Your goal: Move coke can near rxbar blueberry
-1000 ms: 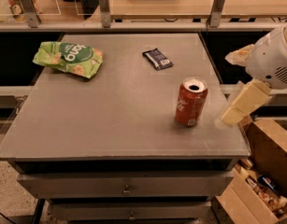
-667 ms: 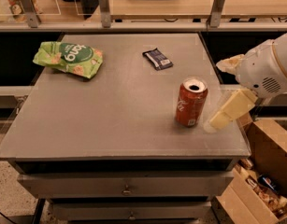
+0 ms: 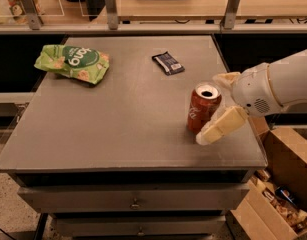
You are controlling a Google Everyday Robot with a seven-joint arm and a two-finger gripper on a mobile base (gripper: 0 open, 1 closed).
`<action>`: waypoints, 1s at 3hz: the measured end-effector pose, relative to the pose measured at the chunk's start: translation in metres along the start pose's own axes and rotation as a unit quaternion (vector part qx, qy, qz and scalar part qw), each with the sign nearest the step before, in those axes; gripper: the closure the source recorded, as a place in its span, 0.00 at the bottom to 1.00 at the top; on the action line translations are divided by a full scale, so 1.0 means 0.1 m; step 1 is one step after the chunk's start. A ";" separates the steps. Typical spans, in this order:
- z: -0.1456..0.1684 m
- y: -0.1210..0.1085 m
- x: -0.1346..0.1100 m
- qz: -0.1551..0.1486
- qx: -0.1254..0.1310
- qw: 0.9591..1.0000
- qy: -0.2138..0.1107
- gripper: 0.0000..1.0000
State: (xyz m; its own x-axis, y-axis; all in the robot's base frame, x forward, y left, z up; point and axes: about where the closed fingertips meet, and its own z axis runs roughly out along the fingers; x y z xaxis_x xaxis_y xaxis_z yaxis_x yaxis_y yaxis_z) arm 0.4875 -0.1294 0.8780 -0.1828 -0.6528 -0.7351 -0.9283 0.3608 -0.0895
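Observation:
The coke can (image 3: pixel 201 108) stands upright near the right front of the grey table (image 3: pixel 128 119), red with white lettering and an open silver top. The rxbar blueberry (image 3: pixel 168 63), a small flat dark blue bar with a white patch, lies farther back, apart from the can. My gripper (image 3: pixel 213 106) reaches in from the right with its cream fingers open, one finger (image 3: pixel 220 126) in front of the can and the other (image 3: pixel 226 78) behind it, so the can sits partly between them.
A crinkled green chip bag (image 3: pixel 73 62) lies at the table's back left. Open cardboard boxes (image 3: pixel 280 184) stand on the floor at the right. A shelf with posts (image 3: pixel 168 4) runs behind the table. Drawers (image 3: pixel 135 199) sit under the tabletop.
My gripper has moved left from beside the table's right edge until its open fingers bracket the can. The can, bar and bag have not moved.

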 end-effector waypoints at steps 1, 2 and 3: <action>0.09 0.01 -0.03 -0.003 -0.001 0.999 -0.032 0.17; 0.09 0.02 -0.06 -0.006 -0.002 0.999 -0.033 0.39; 0.10 0.03 -0.07 -0.008 -0.003 0.999 -0.032 0.63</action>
State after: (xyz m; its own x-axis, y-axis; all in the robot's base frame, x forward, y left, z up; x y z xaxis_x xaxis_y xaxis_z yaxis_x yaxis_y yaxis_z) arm 0.4894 -0.1168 0.8764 -0.1476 -0.6135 -0.7758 -0.9330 0.3466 -0.0966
